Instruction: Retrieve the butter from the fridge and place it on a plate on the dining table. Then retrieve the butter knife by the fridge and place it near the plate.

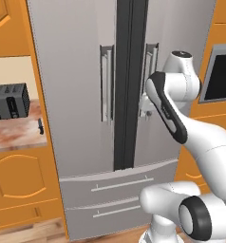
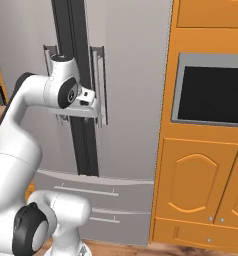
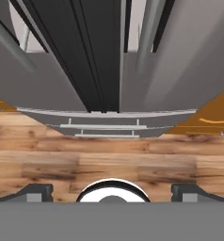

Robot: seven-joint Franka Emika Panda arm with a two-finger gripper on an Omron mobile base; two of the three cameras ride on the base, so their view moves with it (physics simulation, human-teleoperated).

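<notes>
Closed fridge [image 1: 86,95] doors block entry; hand [image 2: 93,105] beside right handle [image 2: 99,85].

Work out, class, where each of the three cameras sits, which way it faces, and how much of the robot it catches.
Left base view: behind-left of the arm, facing the closed fridge, toaster counter at left; arm rises lower right.
Right base view: behind-right, same fridge, wall oven at right; arm lower left.
Hand view: on the hand, looking down the fridge front to the floor; open gripper fingertips at bottom.
All three share the fridge's door handles.
</notes>
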